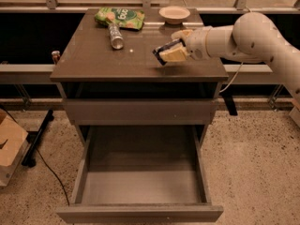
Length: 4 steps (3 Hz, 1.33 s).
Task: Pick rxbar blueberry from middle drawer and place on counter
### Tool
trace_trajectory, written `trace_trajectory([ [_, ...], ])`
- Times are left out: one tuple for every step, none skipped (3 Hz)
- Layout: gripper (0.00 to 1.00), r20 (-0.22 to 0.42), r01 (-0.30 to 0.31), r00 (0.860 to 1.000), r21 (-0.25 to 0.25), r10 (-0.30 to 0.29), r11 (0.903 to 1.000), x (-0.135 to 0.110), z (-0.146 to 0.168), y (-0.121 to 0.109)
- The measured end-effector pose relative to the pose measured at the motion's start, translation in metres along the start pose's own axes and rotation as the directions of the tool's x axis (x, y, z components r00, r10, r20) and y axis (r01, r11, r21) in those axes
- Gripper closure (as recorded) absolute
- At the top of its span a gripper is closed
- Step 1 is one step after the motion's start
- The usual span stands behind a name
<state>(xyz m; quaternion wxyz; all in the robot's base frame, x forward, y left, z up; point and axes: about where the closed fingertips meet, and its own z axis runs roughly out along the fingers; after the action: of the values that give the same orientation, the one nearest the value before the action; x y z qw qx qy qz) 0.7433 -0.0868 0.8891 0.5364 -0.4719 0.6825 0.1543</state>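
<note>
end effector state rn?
End effector: closed on the bar, over the right side of the counter.

The gripper (171, 53), clamping the rxbar blueberry (162, 51), hangs over the right part of the counter (93, 62). At its far edge lie a snack bag (120, 18), left, and a bowl (174, 14), right; a can (115, 35) lies just nearer than the bag. Below, the middle drawer (140, 213) stands pulled out

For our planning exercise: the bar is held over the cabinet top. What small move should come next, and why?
Probably lower the gripper straight down until the rxbar blueberry it clamps rests on the counter. The bar seems to hang above a bare patch, apart from the bowl, and the middle drawer is empty, so only placing remains.
</note>
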Motion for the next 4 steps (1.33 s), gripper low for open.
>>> trace_trajectory([
  [0.73, 0.007, -0.022, 1.0, 0.027, 0.022, 0.9994, -0.0046, 0.0121, -0.0316],
  [0.5, 0.013, -0.019, 1.0, 0.032, 0.018, 0.9993, -0.0085, 0.012, -0.0338],
  [0.27, 0.014, -0.019, 1.0, 0.028, 0.018, 0.9994, -0.0089, 0.0144, -0.0325],
  [0.04, 0.014, -0.019, 1.0, 0.023, 0.019, 0.9996, -0.0092, 0.0176, -0.0306],
])
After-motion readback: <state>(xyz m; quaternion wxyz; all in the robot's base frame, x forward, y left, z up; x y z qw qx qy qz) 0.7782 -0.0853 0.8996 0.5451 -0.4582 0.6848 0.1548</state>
